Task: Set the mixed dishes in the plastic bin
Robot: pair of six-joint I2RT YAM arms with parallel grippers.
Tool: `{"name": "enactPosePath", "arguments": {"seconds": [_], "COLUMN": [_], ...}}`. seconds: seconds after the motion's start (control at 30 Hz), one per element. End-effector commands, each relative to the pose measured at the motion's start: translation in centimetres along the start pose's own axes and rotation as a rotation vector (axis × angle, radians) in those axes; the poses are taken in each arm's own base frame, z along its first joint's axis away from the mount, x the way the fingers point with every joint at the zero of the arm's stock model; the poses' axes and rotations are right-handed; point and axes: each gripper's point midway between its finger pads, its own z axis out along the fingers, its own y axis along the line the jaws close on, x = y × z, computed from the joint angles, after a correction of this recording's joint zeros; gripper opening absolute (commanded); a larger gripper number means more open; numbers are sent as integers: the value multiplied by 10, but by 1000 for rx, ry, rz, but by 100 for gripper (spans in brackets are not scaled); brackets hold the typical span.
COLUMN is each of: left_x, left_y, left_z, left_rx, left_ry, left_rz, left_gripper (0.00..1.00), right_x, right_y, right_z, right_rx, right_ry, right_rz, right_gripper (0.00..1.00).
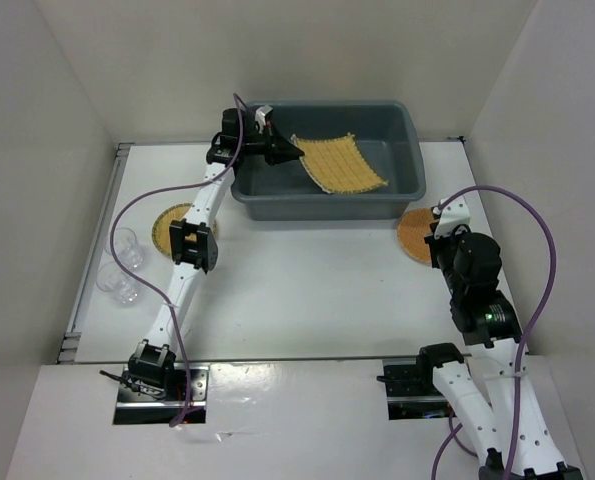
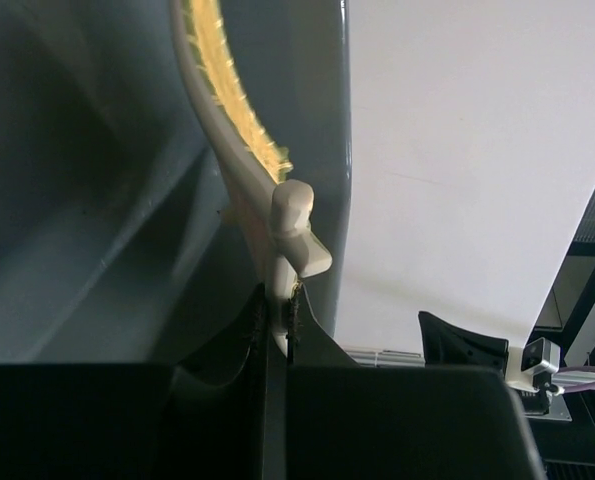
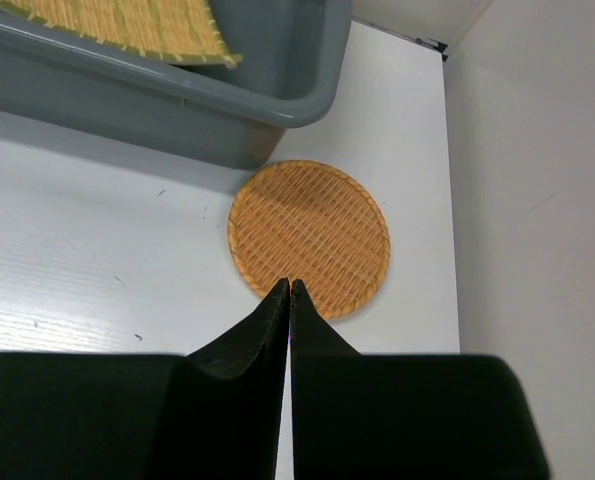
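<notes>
Square yellow mat [image 1: 343, 163] lies tilted in the grey bin [image 1: 317, 207]; left hand [image 1: 297, 152] touches its corner.

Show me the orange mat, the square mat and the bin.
orange mat [image 3: 309, 238]: right wrist view, centre of the weave.
square mat [image 1: 342, 162]: top view, middle of the weave.
bin [image 1: 322, 205]: top view, outside of its near wall.

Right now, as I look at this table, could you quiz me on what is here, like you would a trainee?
1. How many clear cups stand on the table?
2. True or false: the square mat lies flat on the table.
3. The left tool grips: A) a cup B) the square mat C) nothing.
Key: 1 two; 2 false, it hangs tilted inside the bin; 3 B.
</notes>
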Motion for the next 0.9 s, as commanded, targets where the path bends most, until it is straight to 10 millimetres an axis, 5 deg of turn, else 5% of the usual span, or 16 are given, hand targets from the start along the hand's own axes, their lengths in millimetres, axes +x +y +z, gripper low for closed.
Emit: {"name": "enactPosePath", "arguments": {"seconds": [0.0,0.13,0.33,0.63,0.87], "left_x": [5,7,1,-44,-34], "left_y": [23,45,49,-35,-64], "left_z": [5,8,9,-17,-22], "left_rx": [2,-17,-35,-76,-162], "left_ry": [20,18,-16,-220,-207], "left_rz": [-40,-71,-88,252,532], "left_gripper": [0,0,0,0,0], "right_x": [-12,-10,-10,-8,-8], "right_y": [-2,-2,-2,-1,-1], "right_z": [4,6,6,8,8], "right_rx": [18,16,16,14,14], "right_ry": [-47,-38,-38,-29,-29], "right_rz": [12,11,11,10,10], "right_gripper": [5,6,6,7,7]}}
